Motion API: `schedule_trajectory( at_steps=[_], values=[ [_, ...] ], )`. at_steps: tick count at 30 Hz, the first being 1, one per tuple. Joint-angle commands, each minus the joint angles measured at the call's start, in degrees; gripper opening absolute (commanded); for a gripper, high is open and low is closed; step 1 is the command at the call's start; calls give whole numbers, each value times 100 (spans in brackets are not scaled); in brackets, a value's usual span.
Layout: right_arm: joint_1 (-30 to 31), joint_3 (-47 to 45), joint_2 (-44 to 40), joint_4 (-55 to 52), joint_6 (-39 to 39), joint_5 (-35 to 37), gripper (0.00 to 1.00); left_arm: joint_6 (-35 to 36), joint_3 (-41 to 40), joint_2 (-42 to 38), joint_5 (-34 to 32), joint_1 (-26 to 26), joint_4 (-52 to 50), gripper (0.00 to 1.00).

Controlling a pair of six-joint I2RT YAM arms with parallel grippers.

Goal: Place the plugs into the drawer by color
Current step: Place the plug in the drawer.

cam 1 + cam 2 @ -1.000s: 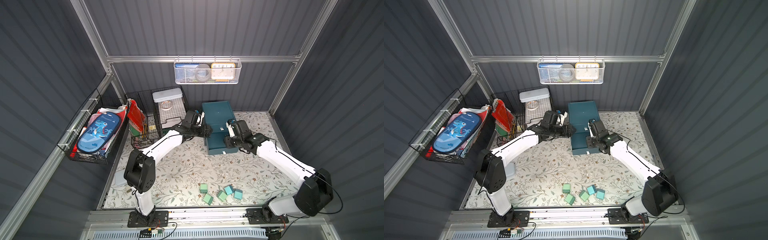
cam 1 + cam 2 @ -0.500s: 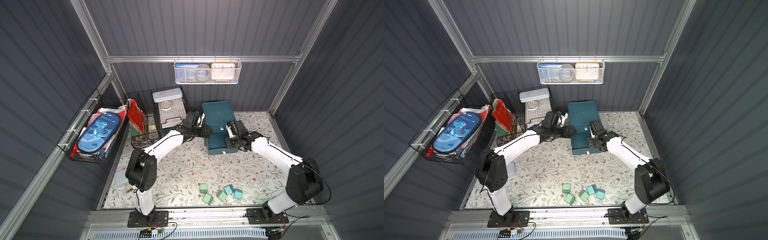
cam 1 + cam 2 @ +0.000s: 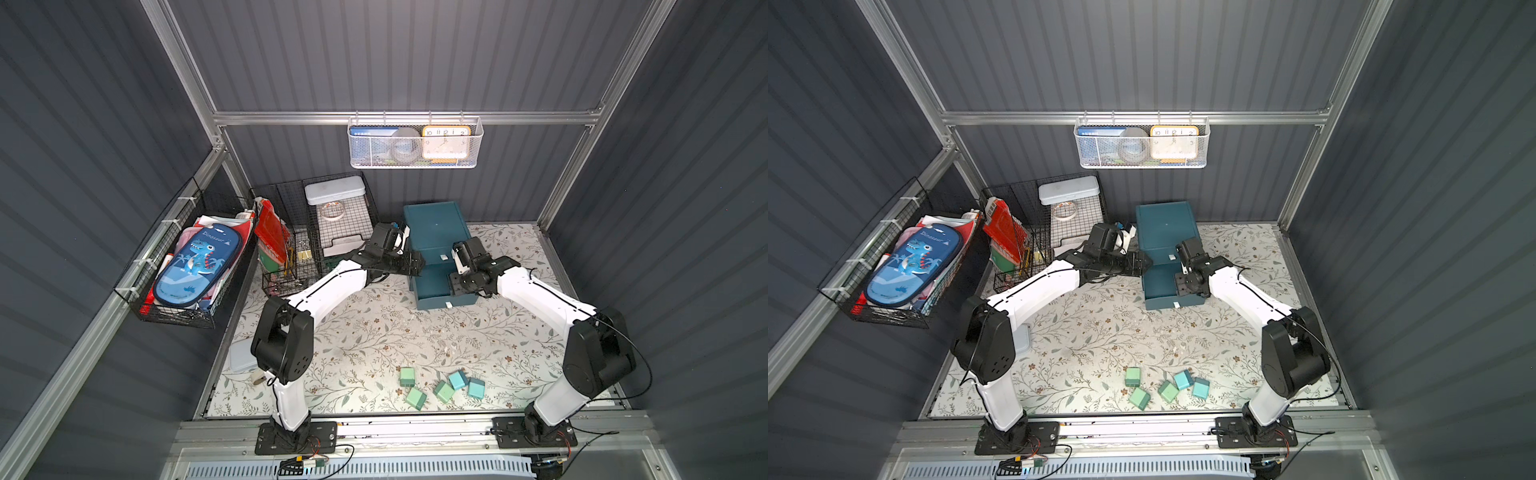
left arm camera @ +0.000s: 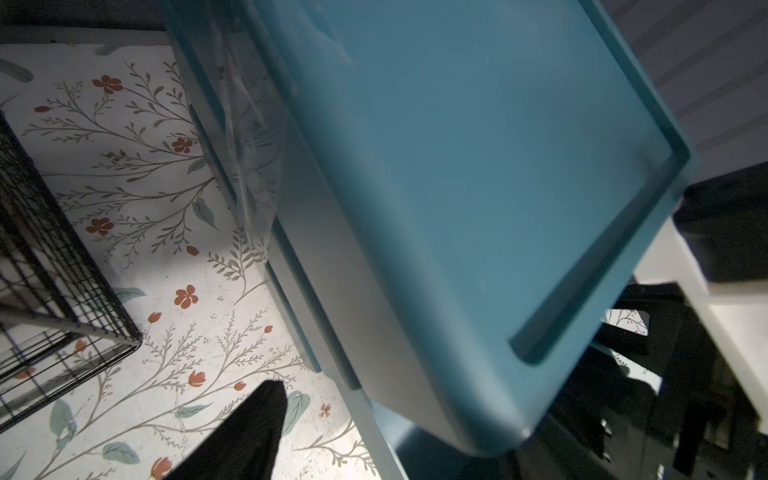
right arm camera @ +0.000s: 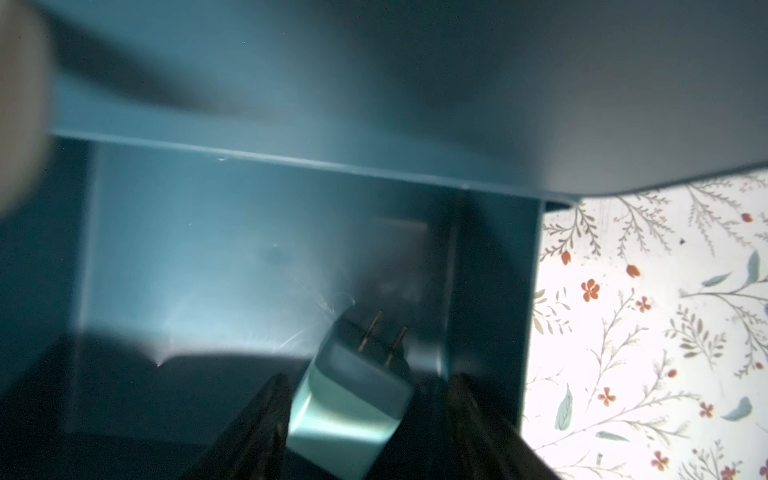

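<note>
Drawer unit (image 3: 434, 224) at rear in both top views, one drawer (image 3: 432, 282) out, left gripper (image 3: 413, 264) alongside; five plugs (image 3: 444, 390) near front. Left wrist: that gripper's opening untellable. Right wrist: right gripper (image 5: 370, 380) parted, pale plug (image 5: 349, 399) loose between, inside drawer.

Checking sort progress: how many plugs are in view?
6. Five plugs clustered on the mat near the front; one in the open drawer at the right claw. More may be hidden inside.
</note>
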Motion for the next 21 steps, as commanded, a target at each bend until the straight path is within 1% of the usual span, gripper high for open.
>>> schedule_trajectory(
  at_steps=[1, 2, 3, 4, 6, 8, 9, 11, 12, 14, 15, 17, 21],
  values=[
    [-41, 507, -193, -323, -5, -231, 65, 132, 142, -10, 77, -15, -42, 82],
    [-24, 594, -373, -557, 39, -454, 65, 131, 155, 0, 68, -15, -50, 82],
    [63, 508, -643, -675, 111, -461, 63, 132, 159, 8, 72, -15, -59, 82],
    [201, 329, -936, -702, 143, -349, 62, 139, 153, 9, 71, -15, -61, 82],
    [550, -375, -1738, -652, 326, -87, 60, 141, 148, 4, 66, -15, -56, 82],
    [922, -1142, -2435, -623, 668, 130, 53, 146, 146, 3, 49, -15, -44, 82],
    [1199, -1568, -2912, -612, 936, 217, 48, 157, 134, 5, 53, -15, -34, 82],
    [1665, -2105, -3434, -806, 1505, 405, 40, 165, 150, 27, 46, -15, -23, 82],
    [1869, -2363, -3673, -936, 1787, 372, 34, 167, 161, 29, 41, -15, -15, 82],
    [2229, -2783, -3999, -1107, 2280, 315, 26, 152, 159, 49, 43, -15, 4, 82],
    [2428, -2989, -4124, -1138, 2480, 241, 23, 149, 159, 59, 39, -15, 22, 82],
    [2990, -3275, -4231, -1017, 2852, 392, 21, 147, 153, 71, 26, -15, 20, 82],
    [3450, -3563, -3864, -949, 3552, -103, 14, 163, 151, 58, 17, -15, -20, 82]
  ],
)
